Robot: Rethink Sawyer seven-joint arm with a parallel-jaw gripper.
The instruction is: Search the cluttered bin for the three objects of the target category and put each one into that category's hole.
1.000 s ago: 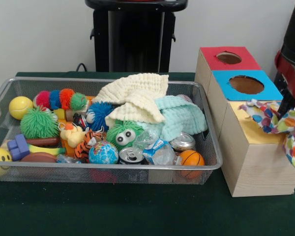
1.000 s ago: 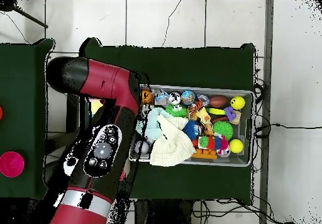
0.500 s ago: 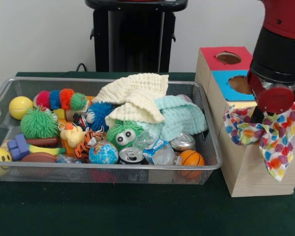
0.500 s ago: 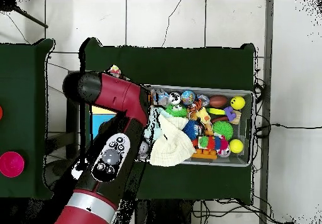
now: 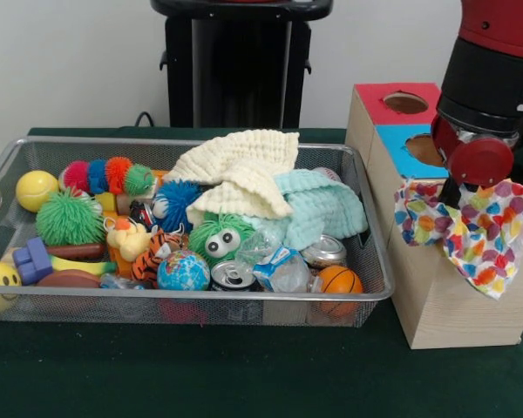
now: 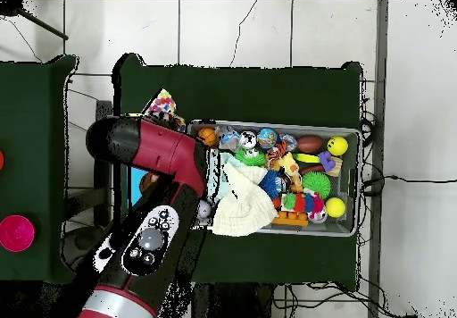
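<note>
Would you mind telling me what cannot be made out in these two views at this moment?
- Gripper: in the front view the arm and the polka-dot cloth cover it; overhead the arm hides it, so open or shut is unknown.
- Yellow hole of the wooden box: front view, behind the cloth.
- Items beneath the cream cloth and mint cloth: hidden in both views.

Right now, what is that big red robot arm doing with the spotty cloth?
The red robot arm is holding a colourful spotted cloth up over the wooden box with the holes. The cloth dangles over the box's yellow end, in front of the blue hole and red hole. It is not inside any hole yet. The wire bin still holds a cream cloth, a mint cloth, balls, cans and toys.
</note>
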